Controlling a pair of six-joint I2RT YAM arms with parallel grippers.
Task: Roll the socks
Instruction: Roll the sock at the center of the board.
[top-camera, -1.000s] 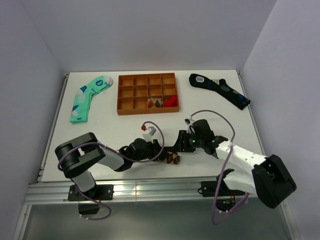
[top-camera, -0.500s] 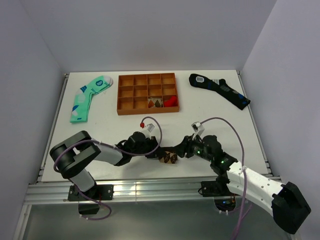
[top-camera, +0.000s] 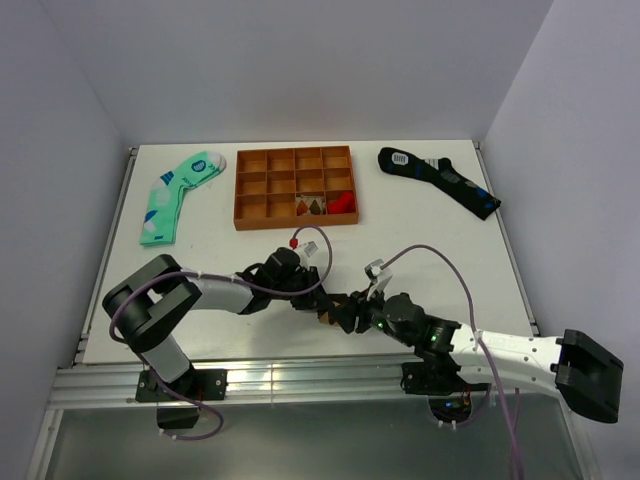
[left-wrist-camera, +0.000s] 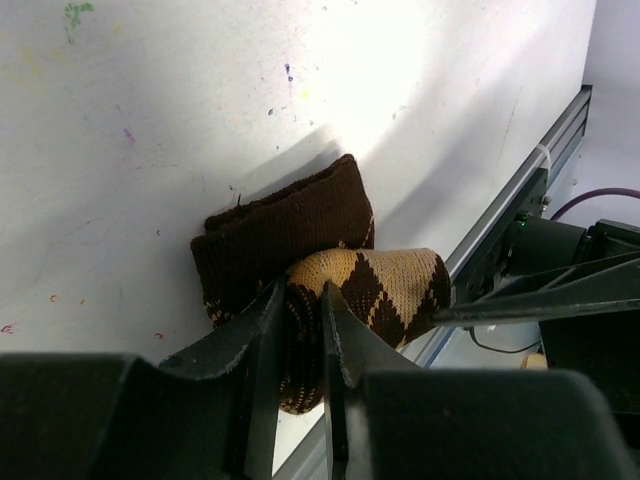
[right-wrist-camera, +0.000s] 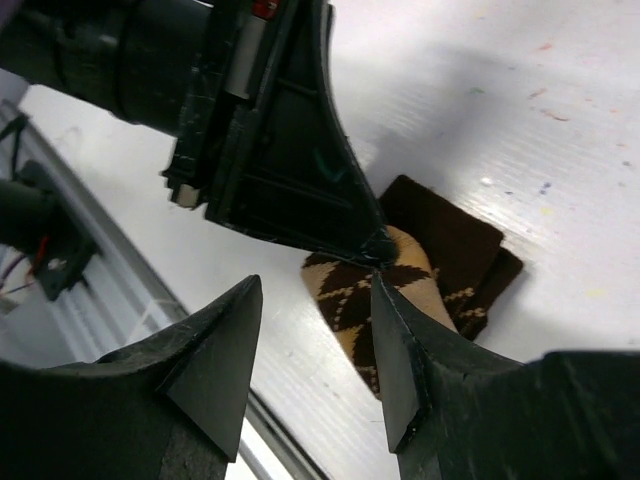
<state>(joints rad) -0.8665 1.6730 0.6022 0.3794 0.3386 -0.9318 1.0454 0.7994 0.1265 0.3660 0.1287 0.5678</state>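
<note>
Tabletop (top-camera: 220, 250), one argyle socks bundle (left-wrist-camera: 370, 285) gripped by left hand (left-wrist-camera: 302, 300), right hand (right-wrist-camera: 315, 285) open, one green sock (top-camera: 178, 195), one dark sock (top-camera: 440, 180).

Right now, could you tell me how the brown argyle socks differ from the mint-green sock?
The brown argyle socks are partly rolled; the mint-green sock lies flat. The left gripper pinches the brown argyle socks near the front; the mint-green sock lies untouched. Both rest on the table.

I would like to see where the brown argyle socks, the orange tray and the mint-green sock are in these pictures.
brown argyle socks (left-wrist-camera: 385, 285), left wrist view, on the tan diamond roll.
orange tray (top-camera: 282, 224), top external view, on its near rim.
mint-green sock (top-camera: 175, 198), top external view, on its middle.
</note>
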